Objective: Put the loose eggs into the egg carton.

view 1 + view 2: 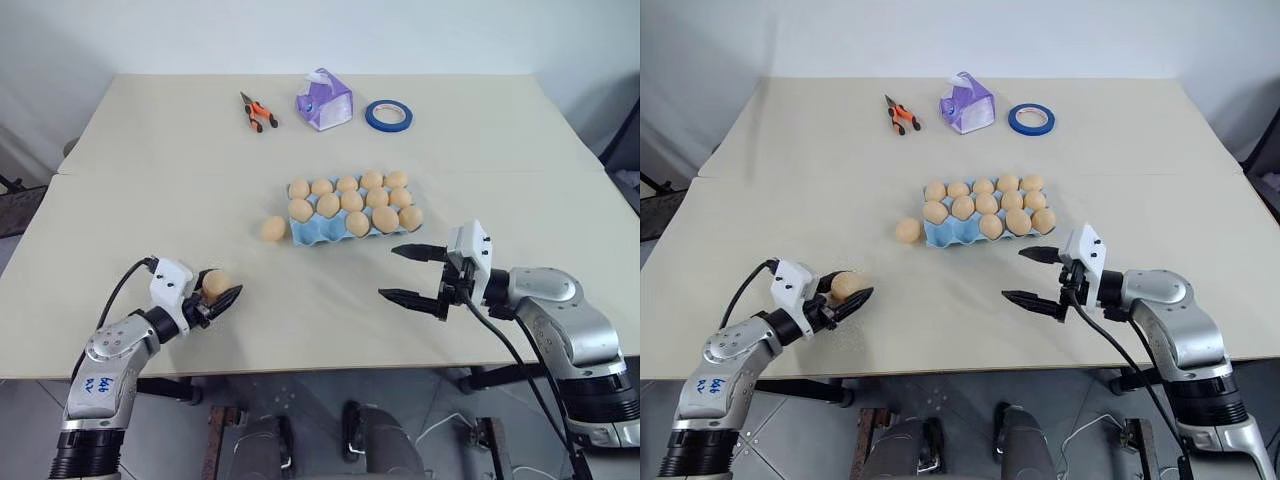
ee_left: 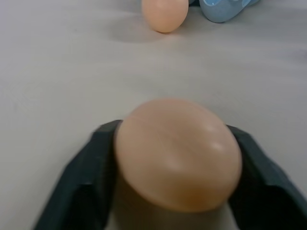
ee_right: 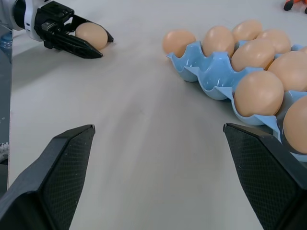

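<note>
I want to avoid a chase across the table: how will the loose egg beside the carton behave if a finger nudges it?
The loose egg looks smooth and rounded, lying on the flat bare table, so it would probably roll. Its oval shape suggests a curving path. The carton beside it might stop it on that side.

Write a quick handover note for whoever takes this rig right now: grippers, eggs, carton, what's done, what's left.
Left gripper: jaws closed on one loose egg, near the table's front left.
Right gripper: jaws open, empty, in front of the egg carton.
Carton: mid-table, thirteen eggs seated; front row has empty cups on its left side.
Second loose egg lies on the table just left of the carton.
Left: place the held egg, then fetch that one.
</note>
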### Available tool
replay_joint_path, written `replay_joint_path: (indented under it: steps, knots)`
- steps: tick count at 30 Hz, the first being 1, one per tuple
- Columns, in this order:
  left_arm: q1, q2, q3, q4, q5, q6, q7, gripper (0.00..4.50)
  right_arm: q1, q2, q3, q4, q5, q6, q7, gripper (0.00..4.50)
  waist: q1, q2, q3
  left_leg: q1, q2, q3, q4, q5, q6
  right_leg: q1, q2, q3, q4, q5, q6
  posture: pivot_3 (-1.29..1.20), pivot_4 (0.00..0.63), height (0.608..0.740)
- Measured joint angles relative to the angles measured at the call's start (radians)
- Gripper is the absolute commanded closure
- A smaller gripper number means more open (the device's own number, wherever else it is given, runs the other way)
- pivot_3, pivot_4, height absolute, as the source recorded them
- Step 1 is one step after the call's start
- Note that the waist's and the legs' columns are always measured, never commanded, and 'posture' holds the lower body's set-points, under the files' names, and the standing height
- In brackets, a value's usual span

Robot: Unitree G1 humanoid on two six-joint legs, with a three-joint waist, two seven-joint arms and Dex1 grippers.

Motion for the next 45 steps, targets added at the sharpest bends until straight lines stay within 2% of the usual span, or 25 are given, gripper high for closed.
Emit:
replay_joint_path:
  steps: [2,8,14,21,32,40,45]
  knots:
    - [-0.005,-0.005,-0.007,0.0,0.0,0.0,0.0,2.52,0.002,0.0,0.0,-0.001,0.0,0.0,-0.008,0.0,0.0,0.0,0.0,0.0,0.0,0.0,0.0,0.0,0.0,0.0,0.0,0.0,0.0,0.0,0.0,0.0,0.15,0.74]
    - [-0.055,-0.086,-0.056,-0.03,-0.012,0.039,0.019,2.52,0.006,-0.002,-0.003,-0.003,0.0,0.0,-0.024,0.0,0.001,0.0,0.0,0.0,0.0,0.0,0.001,0.0,0.0,0.0,0.0,0.0,0.001,0.0,0.0,0.0,0.15,0.74]
    - [-0.189,-0.251,-0.14,-0.027,-0.002,0.052,0.112,2.52,0.007,-0.002,-0.008,-0.006,0.0,0.0,-0.041,0.0,0.018,0.0,0.0,0.0,0.0,0.0,0.005,0.0,0.001,0.001,0.0,0.0,0.003,0.001,0.001,0.0,0.15,0.74]
    - [-0.435,-0.417,-0.204,0.168,0.057,0.003,0.218,2.52,0.013,-0.001,-0.014,-0.026,0.001,0.0,-0.067,0.0,0.026,0.0,0.0,-0.001,-0.001,0.0,0.008,0.001,0.004,0.002,0.001,-0.001,0.004,0.002,0.003,0.0,0.15,0.74]
    - [-0.655,-0.495,-0.225,0.547,0.131,-0.162,0.259,2.52,0.086,-0.003,-0.08,-0.096,0.004,0.002,-0.122,0.0,0.028,0.0,0.0,-0.002,-0.001,0.0,0.009,0.004,0.009,0.002,0.001,-0.009,0.004,0.002,0.003,0.0,0.15,0.74]
    - [-0.709,-0.515,-0.213,0.648,0.134,-0.211,0.25,0.04,0.112,-0.003,-0.082,-0.119,0.013,0.011,-0.152,0.0,0.026,0.0,0.0,-0.002,-0.001,0.0,0.009,0.003,0.01,0.002,0.001,-0.01,0.003,0.002,0.003,0.0,0.15,0.74]
    - [-0.692,-0.499,-0.211,0.575,0.13,-0.167,0.229,0.04,0.118,-0.002,-0.082,-0.124,0.014,0.02,-0.159,0.0,0.025,0.0,0.0,-0.002,-0.001,0.0,0.009,0.003,0.01,0.002,0.001,-0.01,0.003,0.002,0.003,0.0,0.15,0.74]
